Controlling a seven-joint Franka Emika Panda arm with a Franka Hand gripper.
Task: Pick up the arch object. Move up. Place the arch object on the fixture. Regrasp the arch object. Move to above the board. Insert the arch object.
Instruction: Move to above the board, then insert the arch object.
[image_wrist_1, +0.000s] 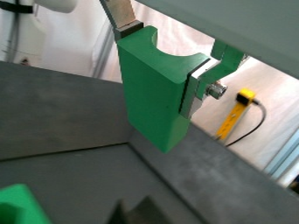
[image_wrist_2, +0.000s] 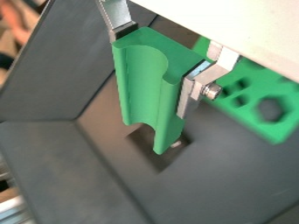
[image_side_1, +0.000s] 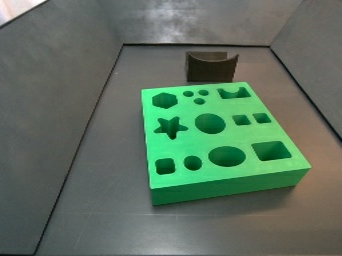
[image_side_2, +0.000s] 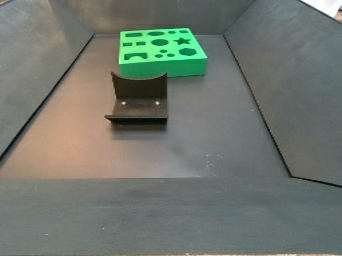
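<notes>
Arch object (image_wrist_1: 152, 92) hangs in the air, clamped between the gripper's (image_wrist_1: 163, 59) 2 silver fingers, so pick-up looks done. Neither side view shows arm or piece, which suggests the lift is well under way or finished; it sits well above the floor. Both side views show the fixture (image_side_1: 210, 65) with its dipped top bare, so placing, regrasping, travelling above the board (image_side_1: 214, 140) and inserting all appear left to do.

Relative to the tool, the piece lies between the plates, gripped near its notched end, with the concave notch facing sideways and the long body hanging down past the fingertips. In a wrist view a dark shape (image_wrist_2: 167, 140) on the floor sits directly below the piece, probably the fixture, though that is uncertain.

On the floor in a side view, the fixture stands at 12 o'clock from the board (image_side_2: 164, 52), apart from it, with clear floor between.
</notes>
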